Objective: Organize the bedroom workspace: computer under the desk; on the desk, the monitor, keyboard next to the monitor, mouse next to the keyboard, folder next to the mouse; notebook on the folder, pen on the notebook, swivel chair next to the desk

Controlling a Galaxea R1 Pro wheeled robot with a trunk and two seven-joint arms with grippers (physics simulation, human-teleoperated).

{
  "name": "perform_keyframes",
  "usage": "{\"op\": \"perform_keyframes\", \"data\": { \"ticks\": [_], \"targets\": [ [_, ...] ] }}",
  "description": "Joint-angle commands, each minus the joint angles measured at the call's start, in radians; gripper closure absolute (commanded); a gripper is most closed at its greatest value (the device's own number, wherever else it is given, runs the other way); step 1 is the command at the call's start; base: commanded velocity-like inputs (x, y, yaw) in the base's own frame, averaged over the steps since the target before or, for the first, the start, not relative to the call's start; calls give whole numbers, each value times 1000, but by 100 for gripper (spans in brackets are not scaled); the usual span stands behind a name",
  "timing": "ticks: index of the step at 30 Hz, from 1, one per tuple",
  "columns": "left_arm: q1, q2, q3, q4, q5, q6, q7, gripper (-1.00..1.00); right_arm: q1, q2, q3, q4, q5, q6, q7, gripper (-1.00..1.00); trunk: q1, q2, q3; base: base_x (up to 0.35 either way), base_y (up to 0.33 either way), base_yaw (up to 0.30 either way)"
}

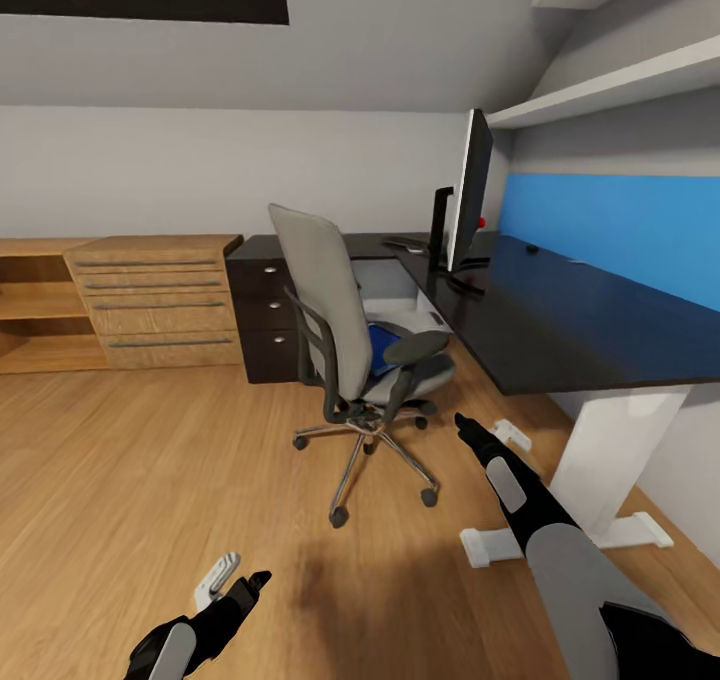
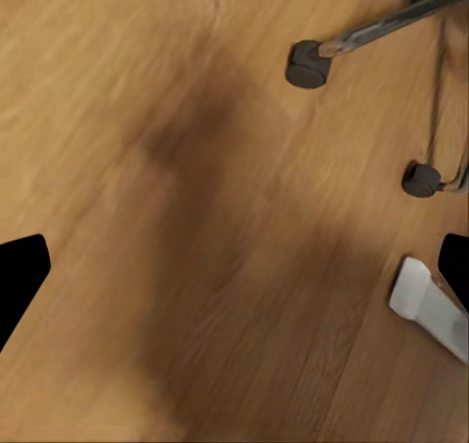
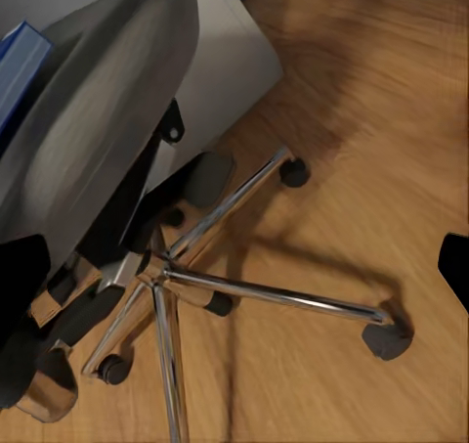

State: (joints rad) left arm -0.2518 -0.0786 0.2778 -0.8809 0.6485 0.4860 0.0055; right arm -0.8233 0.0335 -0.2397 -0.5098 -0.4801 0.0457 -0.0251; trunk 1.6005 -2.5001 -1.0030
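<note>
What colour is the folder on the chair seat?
Blue; the folder shows best in the head view, lying on the swivel chair.

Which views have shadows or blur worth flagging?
Head view: soft dark shadow on the wood floor ahead of the robot, glossy sheen on the desk. Left wrist view: broad smeared shadow, floor grain soft. Right wrist view: swivel chair seat blurred up close, chrome legs casting thin shadows.

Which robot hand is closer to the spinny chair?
Right. The right gripper reaches out just beside the swivel chair, near its wheeled base and armrest. The left gripper hangs low over the wood floor, farther back from the chair.
</note>
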Motion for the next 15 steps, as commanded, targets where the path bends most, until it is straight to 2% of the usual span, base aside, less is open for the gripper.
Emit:
{"op": "perform_keyframes", "data": {
  "ticks": [1,9,15],
  "targets": [
    [-1,-1,4,-1,7,7,1,-100,0,1,-3,-2,-9,5,-3,-100,0,0,-1,342,0,0],
    [0,-1,4,-1,8,-4,1,-100,0,0,-3,-3,-9,1,-1,-100,0,0,-1,331,0,0],
    [0,-1,5,0,8,-5,2,-100,1,2,-3,-3,-9,-2,-1,-100,0,0,-1,123,0,0]
  ]
}}
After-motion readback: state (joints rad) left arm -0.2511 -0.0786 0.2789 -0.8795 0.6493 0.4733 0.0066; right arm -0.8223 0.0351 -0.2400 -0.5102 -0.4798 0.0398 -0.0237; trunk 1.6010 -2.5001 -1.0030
